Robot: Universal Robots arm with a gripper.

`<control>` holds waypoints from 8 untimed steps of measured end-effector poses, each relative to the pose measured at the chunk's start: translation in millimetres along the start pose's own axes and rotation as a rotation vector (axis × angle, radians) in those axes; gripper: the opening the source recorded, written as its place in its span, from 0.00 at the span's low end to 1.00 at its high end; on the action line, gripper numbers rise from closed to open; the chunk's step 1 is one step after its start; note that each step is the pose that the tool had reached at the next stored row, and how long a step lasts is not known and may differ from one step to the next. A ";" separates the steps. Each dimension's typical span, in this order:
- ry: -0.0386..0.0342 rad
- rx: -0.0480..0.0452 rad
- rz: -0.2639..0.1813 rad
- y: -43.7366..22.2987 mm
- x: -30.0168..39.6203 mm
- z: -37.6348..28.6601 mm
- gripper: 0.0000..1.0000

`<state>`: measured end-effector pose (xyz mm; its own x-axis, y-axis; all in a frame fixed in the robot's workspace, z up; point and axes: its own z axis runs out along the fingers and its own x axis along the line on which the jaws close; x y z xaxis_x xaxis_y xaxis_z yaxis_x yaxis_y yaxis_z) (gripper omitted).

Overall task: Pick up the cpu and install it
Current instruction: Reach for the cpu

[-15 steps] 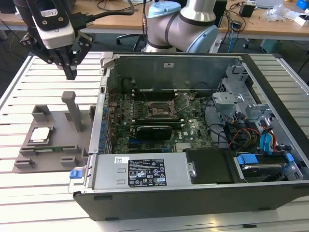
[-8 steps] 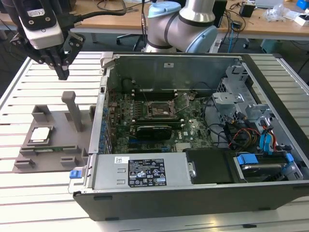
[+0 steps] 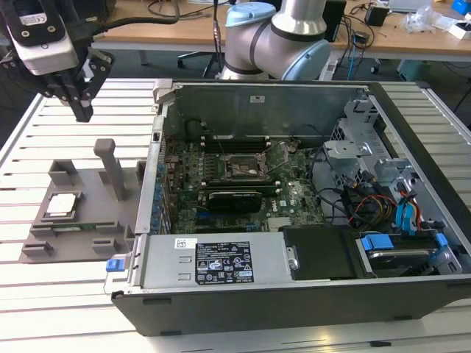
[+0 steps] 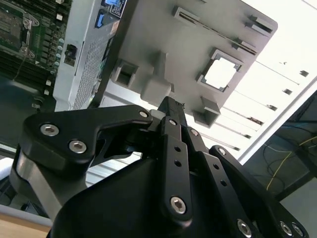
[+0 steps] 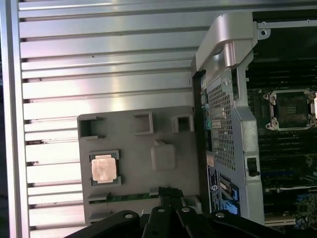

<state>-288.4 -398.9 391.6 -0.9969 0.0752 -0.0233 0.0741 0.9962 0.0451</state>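
Slats of pale aluminium form the desk, which carries a large open black-and-grey computer case. Inside the case, the dark square socket frame on the green motherboard stands empty. A flat grey plastic holder lies just outside the case, against its side wall.

The black two-fingered claw hangs above the desk on that same side of the case. In both wrist views its fingers look pressed together with nothing between them.

The small square silvery cpu rests in a pocket of the holder, outside the case and apart from the claw.

I judge the approach to be the step in hand. Doing it well means centring over the chip, squaring the fingers to two opposite edges, spreading them wider than the chip before lowering, and keeping it level.

A black-and-white printed label sits on the silver power supply inside the case, and its print is too small to read.
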 end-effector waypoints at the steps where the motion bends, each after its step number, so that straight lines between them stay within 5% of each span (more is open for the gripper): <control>1: 0.0000 0.0000 0.000 -0.2 3.5 -0.1 0.11; 8: 0.0000 0.0000 0.000 -1.2 16.4 -0.1 0.11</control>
<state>-304.8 -398.8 391.3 -0.9969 0.0753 -0.0233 0.0742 0.9962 0.0451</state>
